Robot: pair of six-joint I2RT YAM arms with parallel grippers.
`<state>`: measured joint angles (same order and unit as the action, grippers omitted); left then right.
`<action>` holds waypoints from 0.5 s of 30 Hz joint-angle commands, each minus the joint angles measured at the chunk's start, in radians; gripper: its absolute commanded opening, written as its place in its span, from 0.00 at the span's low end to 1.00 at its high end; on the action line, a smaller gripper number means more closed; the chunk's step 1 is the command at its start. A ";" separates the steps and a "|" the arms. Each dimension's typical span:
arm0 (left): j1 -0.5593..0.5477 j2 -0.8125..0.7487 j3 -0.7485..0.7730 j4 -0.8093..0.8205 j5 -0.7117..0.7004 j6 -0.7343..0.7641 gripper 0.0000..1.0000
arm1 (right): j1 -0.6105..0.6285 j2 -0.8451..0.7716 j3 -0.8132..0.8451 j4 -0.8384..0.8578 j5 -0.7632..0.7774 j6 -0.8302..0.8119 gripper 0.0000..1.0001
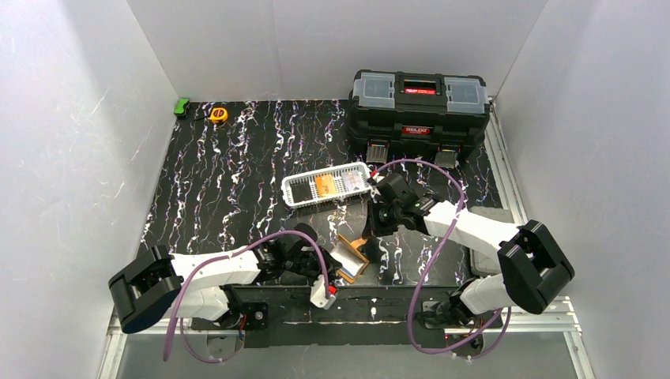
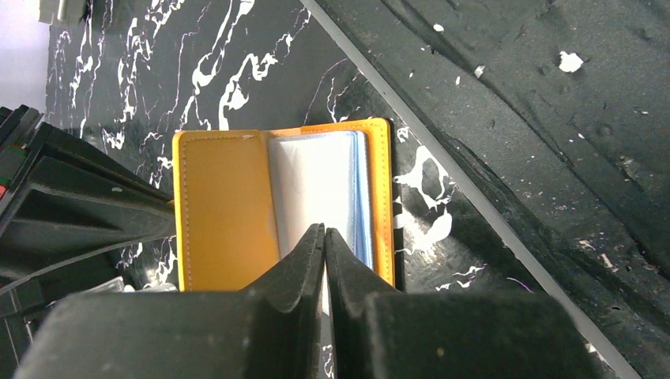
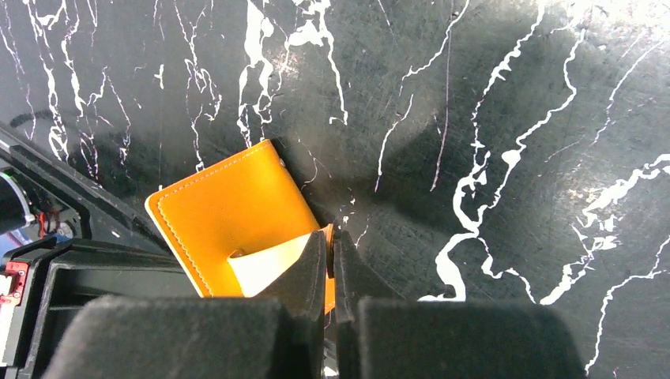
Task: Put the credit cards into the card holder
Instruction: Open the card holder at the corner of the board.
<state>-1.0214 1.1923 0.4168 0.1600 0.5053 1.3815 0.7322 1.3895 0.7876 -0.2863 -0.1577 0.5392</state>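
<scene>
The card holder [image 1: 353,260] lies open on the mat near the front edge, an orange wallet with clear pockets. In the left wrist view its orange cover [image 2: 225,209] is on the left and the pale pockets [image 2: 316,185] on the right. My left gripper [image 2: 325,230] is shut on the near edge of a pocket leaf. My right gripper [image 3: 331,237] is shut on the orange edge of the card holder [image 3: 229,213], by its pale tab. An orange credit card [image 1: 322,185] and a pale credit card [image 1: 351,182] lie in the white basket [image 1: 294,199].
A black toolbox [image 1: 417,114] stands at the back right, just behind the basket. A yellow tape measure [image 1: 218,114] and a green object [image 1: 182,106] lie at the back left. White walls close in three sides. A metal rail [image 2: 474,205] runs along the mat's front edge.
</scene>
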 commanded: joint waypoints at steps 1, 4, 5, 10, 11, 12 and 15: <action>-0.005 -0.012 0.028 -0.039 0.025 -0.009 0.03 | -0.017 -0.021 -0.019 0.009 0.029 -0.001 0.01; -0.005 -0.011 0.029 -0.052 0.011 -0.016 0.04 | -0.027 -0.015 -0.028 0.011 0.027 0.002 0.01; -0.004 -0.008 0.030 -0.056 0.001 -0.022 0.05 | -0.028 -0.010 -0.030 0.012 0.025 0.002 0.01; -0.005 -0.017 0.054 -0.081 -0.076 -0.137 0.08 | -0.028 0.003 -0.054 0.010 0.035 0.002 0.01; -0.005 -0.021 0.057 -0.084 -0.100 -0.172 0.10 | -0.028 0.005 -0.059 0.010 0.038 0.003 0.01; -0.005 -0.025 0.061 -0.080 -0.125 -0.215 0.12 | -0.028 0.005 -0.067 0.010 0.039 0.004 0.01; -0.005 -0.021 0.100 -0.098 -0.197 -0.371 0.14 | -0.028 -0.002 -0.081 0.009 0.040 0.003 0.01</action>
<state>-1.0233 1.1912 0.4522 0.1009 0.4011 1.2228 0.7052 1.3895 0.7254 -0.2821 -0.1307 0.5446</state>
